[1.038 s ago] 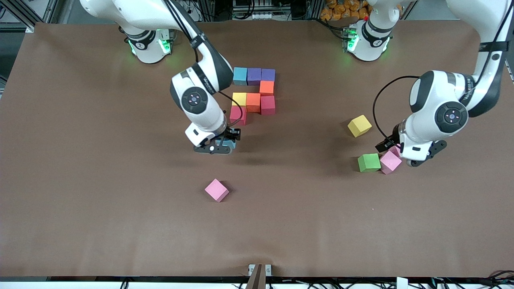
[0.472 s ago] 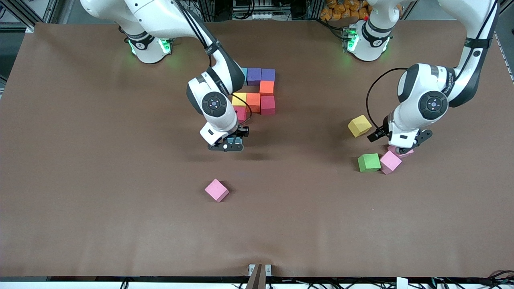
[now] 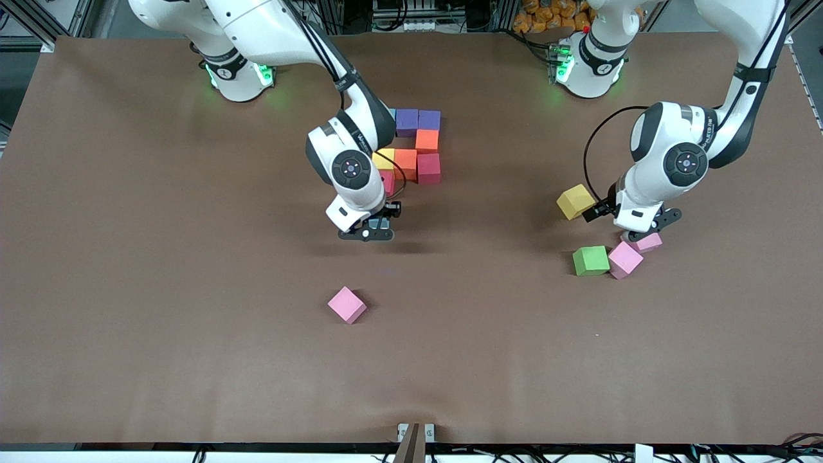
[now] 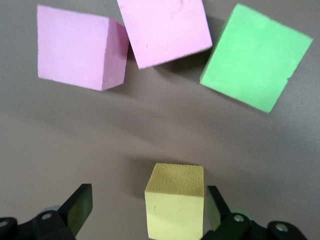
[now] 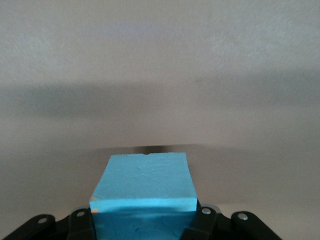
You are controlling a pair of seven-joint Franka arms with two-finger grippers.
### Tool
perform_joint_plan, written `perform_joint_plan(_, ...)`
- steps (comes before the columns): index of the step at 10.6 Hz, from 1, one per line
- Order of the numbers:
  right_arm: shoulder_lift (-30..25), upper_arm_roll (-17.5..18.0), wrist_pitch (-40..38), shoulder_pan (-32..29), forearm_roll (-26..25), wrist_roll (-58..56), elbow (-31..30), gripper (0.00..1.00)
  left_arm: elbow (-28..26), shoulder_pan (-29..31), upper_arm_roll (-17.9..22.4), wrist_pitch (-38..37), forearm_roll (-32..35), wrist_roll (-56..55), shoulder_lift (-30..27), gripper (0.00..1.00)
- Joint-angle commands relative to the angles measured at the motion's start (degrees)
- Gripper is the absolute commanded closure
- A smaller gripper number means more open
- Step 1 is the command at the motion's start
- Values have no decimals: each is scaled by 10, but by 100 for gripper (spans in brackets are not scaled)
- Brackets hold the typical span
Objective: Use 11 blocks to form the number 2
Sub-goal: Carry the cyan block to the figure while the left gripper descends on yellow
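Toward the right arm's end of the bench (image 3: 128,257), my right tool (image 3: 368,233) has shifted over the last second toward the unfinished figure and now hangs just beside the red block (image 3: 388,182) at the figure's near corner. It is clamped on a light blue block (image 5: 144,186); the right wrist view shows the block seated between the fingers with bare bench beneath it. I judge this block is meant for the bottom stroke of the 2, and that it is nearly at its place but not yet set down.

Next along, the figure holds eight blocks, counting a light blue one mostly hidden by the arm: two purple blocks (image 3: 418,121) in the top row, an orange block (image 3: 427,140) under them, then a middle row of yellow block (image 3: 383,159), orange and red. A pink block (image 3: 347,305) lies alone nearer the camera; it is no part of the count.

Toward the left arm's end, my left tool (image 4: 145,212) has come in from over the pink pair (image 3: 633,252) to the loose yellow block (image 3: 575,201). Its fingers (image 4: 80,205) stand wide apart with the yellow block still below them on the bench, not gripped. The green block (image 3: 591,260) waits just beside the pink pair. By my judgement three blocks remain unplaced: the blue one I carry, the yellow and the green.
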Motion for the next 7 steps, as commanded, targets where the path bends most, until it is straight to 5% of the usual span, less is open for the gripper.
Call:
perform_joint_plan(1,6,-4,2,13,10,6,0,64,-22,6,-12,10,-47,23,-16,0)
perform_joint_plan(7,6,-3,2,25,9,6,-16,64,-44,6,-29,49,-60,35,12,0)
